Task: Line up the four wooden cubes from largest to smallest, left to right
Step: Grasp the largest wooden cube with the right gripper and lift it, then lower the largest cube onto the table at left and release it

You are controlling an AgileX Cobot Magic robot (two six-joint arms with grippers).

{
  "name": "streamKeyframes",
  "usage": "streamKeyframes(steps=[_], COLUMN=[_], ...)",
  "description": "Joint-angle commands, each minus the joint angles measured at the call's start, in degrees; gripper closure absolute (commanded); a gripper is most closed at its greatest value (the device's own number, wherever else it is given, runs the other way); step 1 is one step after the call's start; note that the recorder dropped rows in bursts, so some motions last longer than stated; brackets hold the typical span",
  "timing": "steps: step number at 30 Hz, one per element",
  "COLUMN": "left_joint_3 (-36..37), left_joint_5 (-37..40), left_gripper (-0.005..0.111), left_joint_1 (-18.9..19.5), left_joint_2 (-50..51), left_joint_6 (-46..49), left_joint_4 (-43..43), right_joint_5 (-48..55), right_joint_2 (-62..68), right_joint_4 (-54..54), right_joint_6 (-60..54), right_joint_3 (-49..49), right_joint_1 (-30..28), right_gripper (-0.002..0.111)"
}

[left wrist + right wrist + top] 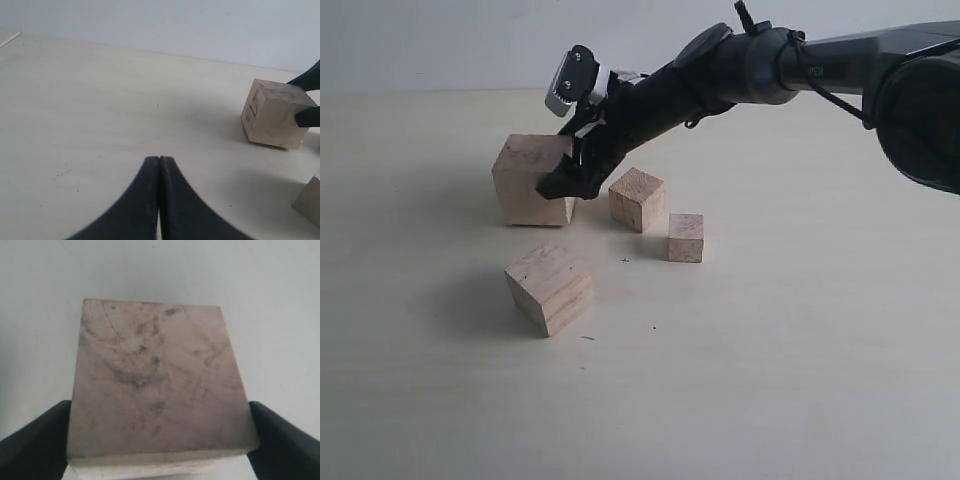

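In the exterior view the right gripper (567, 178) covers the near right corner of the largest cube (525, 185), so where its tips meet the wood is hidden there, and its arm (800, 60) runs off the right edge. In the right wrist view that cube fills the middle and hides whatever lies behind it; its lower face and both fingers (35, 445) are cut off at the picture's edge. In the left wrist view another cube (310, 200) shows only a corner at the edge, its size impossible to tell, and the left gripper (159, 161) is cropped too.
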Motion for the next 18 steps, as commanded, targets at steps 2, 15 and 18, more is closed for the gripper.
streamKeyframes(steps=[2, 15, 18], left_joint_3=[0.2, 0.2, 0.2], left_joint_5=[-0.6, -0.6, -0.6], left_gripper=[0.107, 0.107, 0.107], left_joint_1=[-0.3, -0.3, -0.3], left_joint_2=[-0.3, -0.3, -0.3], left_joint_6=[0.2, 0.2, 0.2], left_joint_4=[-0.3, -0.3, -0.3], right_joint_5=[4.8, 3.0, 0.0], right_joint_2=[-5.6, -10.1, -9.2], right_joint_4=[1.6, -4.4, -4.5], right_joint_6=[2.4, 3.6, -0.9], right_joint_3=[-0.9, -0.9, -0.9], right_joint_1=[0.0, 11.1, 14.3], right_gripper=[0.108, 0.108, 0.108])
